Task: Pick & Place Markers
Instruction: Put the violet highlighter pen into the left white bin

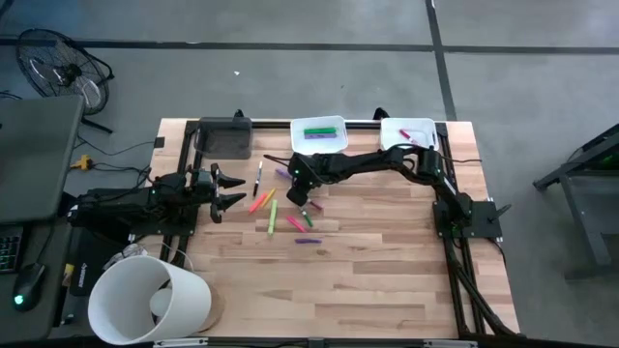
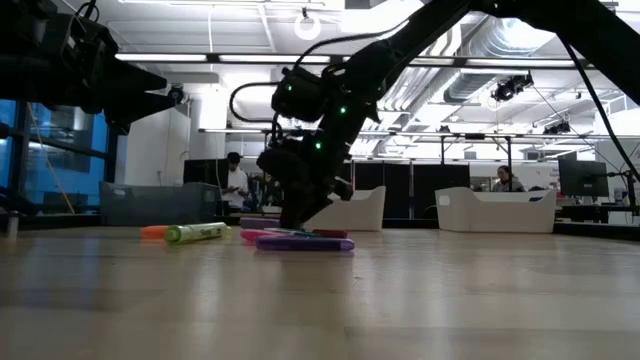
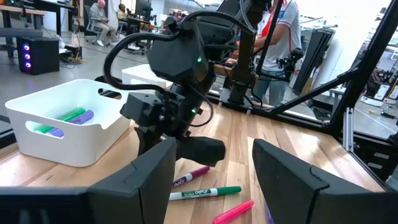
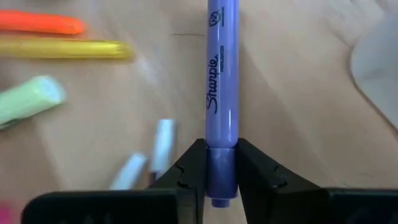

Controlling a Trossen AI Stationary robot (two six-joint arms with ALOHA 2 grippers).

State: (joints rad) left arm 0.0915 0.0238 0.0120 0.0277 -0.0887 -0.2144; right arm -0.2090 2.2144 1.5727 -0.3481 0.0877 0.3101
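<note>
The right claw point(image 4: 221, 171) clamps the cap end of a purple marker point(image 4: 221, 93) held just above the worktop point(image 1: 387, 261), the pen's long axis running straight out ahead between the fingers. It hangs over mid-worktop among loose markers point(image 1: 280, 215), with the white trays point(image 1: 319, 135) at the far edge, beyond the claw. The right arm is plainly the nearer; the left claw point(image 1: 224, 188) waits with its fingers spread at the worktop's left side, well apart. Carrying the marker to a tray likely comes next.

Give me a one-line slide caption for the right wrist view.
Right gripper shut on a purple marker held above the wooden table, orange and yellow markers nearby.
</note>
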